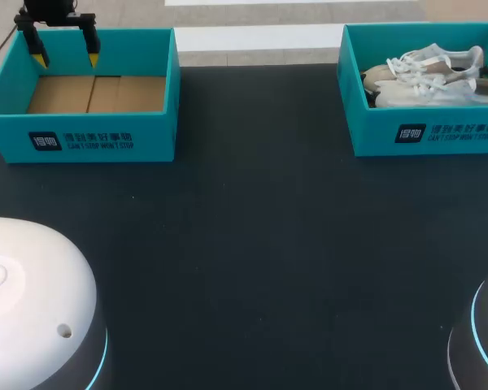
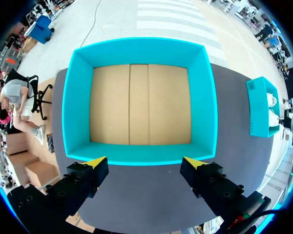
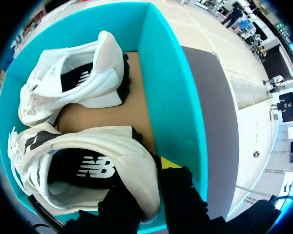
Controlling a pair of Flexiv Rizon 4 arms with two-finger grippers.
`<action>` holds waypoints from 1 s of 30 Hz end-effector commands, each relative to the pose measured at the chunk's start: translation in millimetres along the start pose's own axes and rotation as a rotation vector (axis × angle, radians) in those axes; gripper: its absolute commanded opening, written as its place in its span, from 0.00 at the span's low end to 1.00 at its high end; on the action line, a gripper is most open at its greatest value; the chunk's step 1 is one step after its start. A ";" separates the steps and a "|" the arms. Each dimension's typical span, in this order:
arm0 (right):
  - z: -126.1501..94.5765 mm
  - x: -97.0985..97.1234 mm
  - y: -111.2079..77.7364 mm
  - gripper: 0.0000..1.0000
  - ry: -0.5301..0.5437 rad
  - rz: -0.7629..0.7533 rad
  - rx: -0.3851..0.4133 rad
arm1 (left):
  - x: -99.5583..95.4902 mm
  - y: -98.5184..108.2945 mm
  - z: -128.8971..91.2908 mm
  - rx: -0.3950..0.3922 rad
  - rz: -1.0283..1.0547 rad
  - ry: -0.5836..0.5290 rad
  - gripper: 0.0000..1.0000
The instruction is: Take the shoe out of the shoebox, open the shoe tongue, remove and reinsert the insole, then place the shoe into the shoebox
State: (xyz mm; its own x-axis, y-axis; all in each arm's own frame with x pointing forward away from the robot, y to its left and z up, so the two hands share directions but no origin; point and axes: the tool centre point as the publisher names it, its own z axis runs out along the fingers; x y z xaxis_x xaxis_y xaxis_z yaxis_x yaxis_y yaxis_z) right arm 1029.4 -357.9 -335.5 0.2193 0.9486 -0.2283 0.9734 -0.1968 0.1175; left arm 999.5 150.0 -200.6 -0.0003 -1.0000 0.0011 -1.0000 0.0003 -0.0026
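A pair of white sneakers [image 1: 431, 77] lies in the teal shoebox [image 1: 427, 134] at the back right. In the right wrist view my right gripper [image 3: 144, 180] is shut on the heel collar of the nearer shoe [image 3: 117, 146]: one finger is inside the shoe and one yellow-tipped finger [image 3: 168, 163] is outside, against the box wall [image 3: 171, 87]. The other shoe [image 3: 88, 73] lies farther ahead. My left gripper [image 1: 66, 58] hangs open over the near part of a second, empty teal box [image 1: 81, 130] at the back left. The left wrist view shows this gripper [image 2: 145, 163] and the box wall [image 2: 141, 48].
The dark tabletop [image 1: 260, 244] stretches between the two boxes and toward the front. My arms' bases stand at the front corners, a white dome [image 1: 24, 292] on the left and the grey side of another on the right.
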 end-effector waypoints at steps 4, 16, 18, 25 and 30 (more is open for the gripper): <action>-77.4 -18.8 -5.5 0.00 -0.048 0.021 -0.004 | 0.1 -0.2 -0.3 -0.001 0.000 -0.001 1.00; -156.4 -0.6 -6.6 0.00 -0.068 0.030 -0.014 | 0.1 -0.2 -0.3 -0.001 0.000 -0.001 1.00; -163.5 4.8 -6.2 0.00 -0.080 0.024 -0.023 | 0.1 -0.2 -0.3 -0.001 0.000 -0.001 1.00; -185.9 20.3 -16.2 0.00 -0.090 0.012 -0.032 | 0.1 -0.2 -0.3 -0.001 0.000 -0.001 1.00; -198.0 39.9 -43.0 0.00 -0.105 0.047 -0.026 | 0.1 -0.2 -0.3 -0.001 0.000 -0.001 1.00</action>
State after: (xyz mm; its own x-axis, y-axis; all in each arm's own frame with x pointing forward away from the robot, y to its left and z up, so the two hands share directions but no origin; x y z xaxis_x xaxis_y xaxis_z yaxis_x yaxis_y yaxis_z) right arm 999.3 -277.3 -166.2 0.2629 0.9147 -0.3070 0.9635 -0.2319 0.1341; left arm 999.5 149.9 -200.6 -0.0004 -1.0000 0.0011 -1.0000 0.0004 -0.0025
